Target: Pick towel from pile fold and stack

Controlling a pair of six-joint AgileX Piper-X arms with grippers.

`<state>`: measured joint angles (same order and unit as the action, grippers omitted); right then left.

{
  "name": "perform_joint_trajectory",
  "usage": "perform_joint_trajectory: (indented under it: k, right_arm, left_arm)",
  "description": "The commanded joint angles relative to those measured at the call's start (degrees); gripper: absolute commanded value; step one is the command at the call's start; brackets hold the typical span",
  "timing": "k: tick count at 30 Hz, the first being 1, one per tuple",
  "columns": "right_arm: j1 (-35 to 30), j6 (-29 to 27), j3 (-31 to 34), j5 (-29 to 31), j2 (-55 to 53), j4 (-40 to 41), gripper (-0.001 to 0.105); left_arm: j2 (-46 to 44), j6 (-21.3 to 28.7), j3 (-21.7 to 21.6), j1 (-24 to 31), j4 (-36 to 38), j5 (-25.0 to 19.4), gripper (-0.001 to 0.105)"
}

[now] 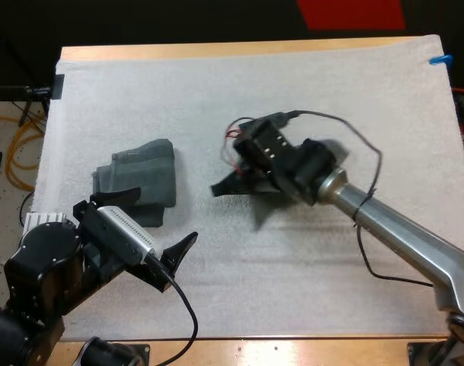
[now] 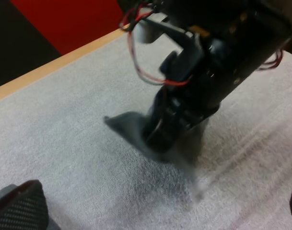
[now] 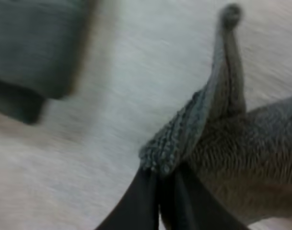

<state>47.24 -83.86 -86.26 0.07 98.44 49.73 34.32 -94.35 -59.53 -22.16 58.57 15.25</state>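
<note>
Left gripper (image 1: pixel 164 217) hovers spread (right gripper (image 3: pixel 161 187) pinches towel (image 3: pixel 232 139)).

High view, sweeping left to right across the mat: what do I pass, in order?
folded towel stack → left end effector, open, by its fingertips → loose towel → right end effector, shut on that towel, its arm running off to the right.

No legible text, labels or numbers anywhere
</note>
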Motion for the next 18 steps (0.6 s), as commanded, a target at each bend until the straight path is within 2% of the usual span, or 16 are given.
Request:
perform_joint_trajectory:
  k: [1,2,3,6,7,8,11,13,15,18]
  right_arm:
    - [0.1,0.2,-0.3,-2.7,0.2,-3.0,0.000]
    - [0.3,0.5,-0.3,-4.9,0.5,-4.8,0.001]
    - [0.3,1.6,-0.7,-8.3,1.0,-7.8,0.008]
    - [0.3,2.1,-1.5,-11.4,1.5,-12.7,0.052]
    - [0.3,0.1,-2.1,-12.7,1.5,-12.9,0.073]
    - [0.3,-1.4,-2.6,-12.9,1.5,-12.4,0.078]
    - [0.3,-6.2,-3.8,-9.6,1.2,-9.3,0.079]
    - [-0.8,-11.1,-3.9,-1.1,0.5,-5.7,0.079]
    - [-2.9,-11.5,-3.9,1.3,0.4,-3.3,0.079]
    - [-8.3,-11.4,-3.9,1.2,0.5,1.3,0.079]
  left_arm:
    - [-0.3,-0.1,-0.3,-0.3,-0.1,0.5,0.104]
    - [-0.3,-0.1,-0.3,-0.3,-0.1,0.5,0.104]
    - [-0.3,-0.1,-0.3,-0.3,-0.1,0.5,0.104]
    - [-0.3,-0.1,-0.3,-0.3,-0.1,0.5,0.104]
    - [-0.3,-0.1,-0.3,-0.3,-0.1,0.5,0.104]
    - [-0.3,-0.1,-0.3,-0.3,-0.1,0.4,0.104]
    - [-0.3,-0.1,-0.3,-0.3,-0.2,0.3,0.104]
    - [-0.3,-0.1,-0.3,-0.3,-0.2,0.3,0.104]
    - [-0.3,-0.1,-0.3,-0.3,-0.3,0.3,0.104]
    - [-0.3,-0.1,-0.3,-0.3,-0.7,0.4,0.104]
